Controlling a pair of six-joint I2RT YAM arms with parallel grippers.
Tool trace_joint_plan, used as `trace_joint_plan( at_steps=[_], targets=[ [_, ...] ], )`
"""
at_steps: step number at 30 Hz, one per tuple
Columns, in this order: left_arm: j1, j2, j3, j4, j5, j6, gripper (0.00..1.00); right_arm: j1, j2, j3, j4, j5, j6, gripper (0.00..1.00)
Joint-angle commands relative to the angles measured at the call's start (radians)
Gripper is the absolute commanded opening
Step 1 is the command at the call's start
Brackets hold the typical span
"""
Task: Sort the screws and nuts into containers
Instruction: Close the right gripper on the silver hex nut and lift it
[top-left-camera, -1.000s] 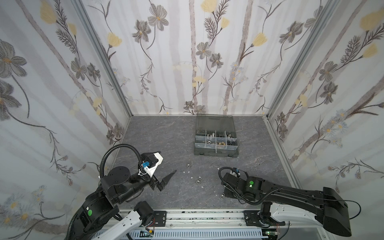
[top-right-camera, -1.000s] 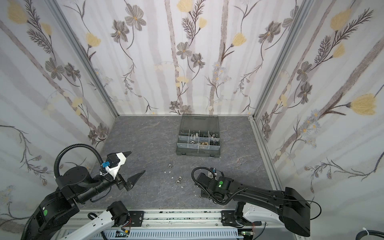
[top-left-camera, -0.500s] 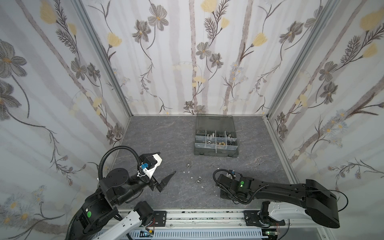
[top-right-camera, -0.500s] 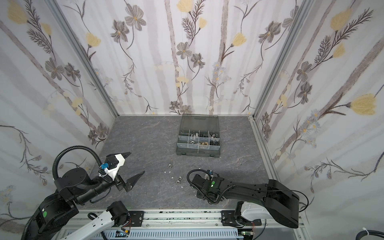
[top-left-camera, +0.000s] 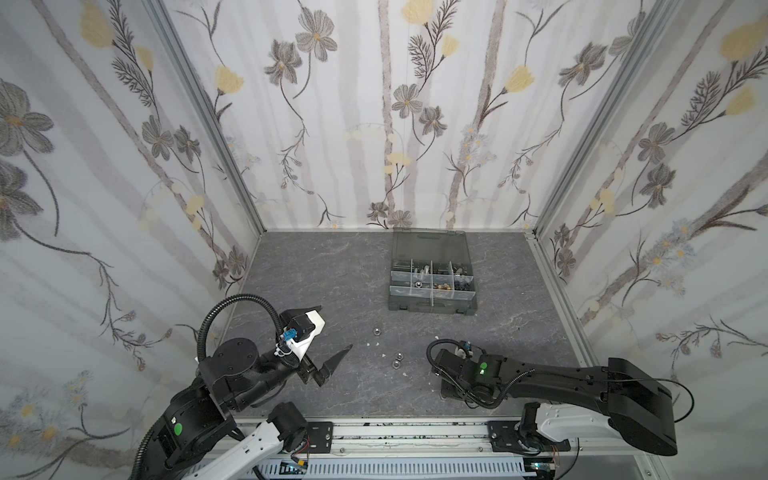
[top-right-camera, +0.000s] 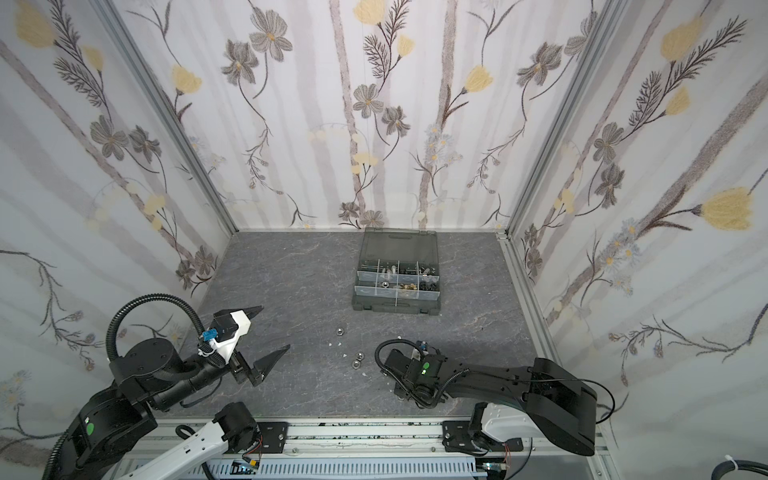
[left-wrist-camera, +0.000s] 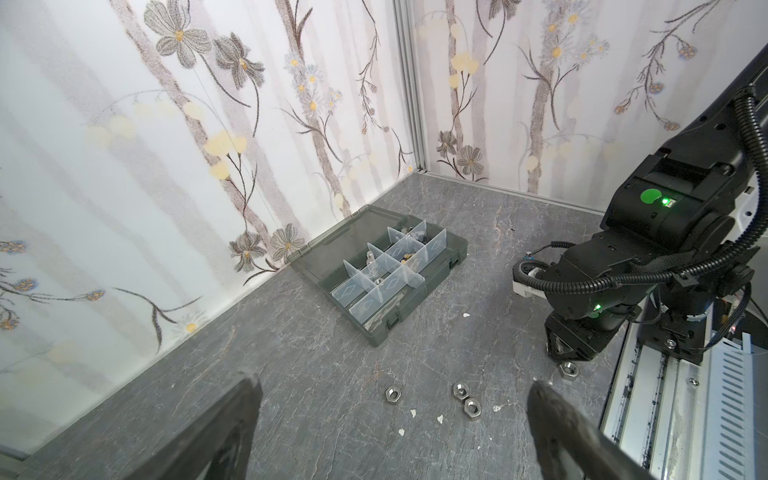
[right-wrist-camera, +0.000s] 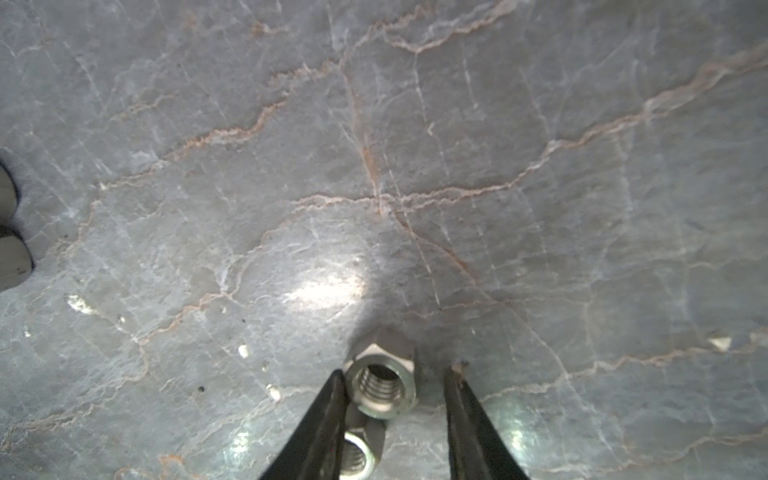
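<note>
In both top views the left claw (top-left-camera: 336, 326) hangs above the table (top-left-camera: 316, 270), wide open and empty. Three loose nuts (top-left-camera: 395, 364) lie between it and the right arm (top-left-camera: 540, 374). The right claw is hidden under that arm, low at the table. The case (top-right-camera: 397, 305) stands open well beyond both claws, near the back wall, with parts in several compartments. In the left wrist view the three loose nuts lie just ahead of the left claw's tips, and a fourth nut (left-wrist-camera: 568, 369) lies at the foot of the right arm. In the right wrist view the right claw (right-wrist-camera: 397, 371) stands partly open around this nut. One finger (right-wrist-camera: 328, 415) touches its side and the other is apart from it, so nothing is gripped yet. A smaller nut-like shape (right-wrist-camera: 357, 455) shows beside the touching finger; I cannot tell if it is a second nut. I judge this step to be the pick of the nut. The danger is that the touching finger pushes the smooth nut sideways, so that it slides or turns out of the claw. A pinch on two corners, not on flats, could make it jump away. The smaller shape may also get caught. The way to the case is long, and a weak grip could drop the nut.
</note>
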Motion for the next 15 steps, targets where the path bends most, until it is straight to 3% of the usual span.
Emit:
trace_joint_plan(
  at_steps=[1,15],
  targets=[
    [0.000,-0.004,0.000,0.027,-0.010,0.010,1.00,-0.009,0.024,0.002,-0.006,0.006,-0.009,0.36],
    [-0.005,0.000,0.001,0.031,-0.020,0.018,1.00,-0.023,0.067,0.043,-0.016,-0.013,-0.087,0.22]
  ],
)
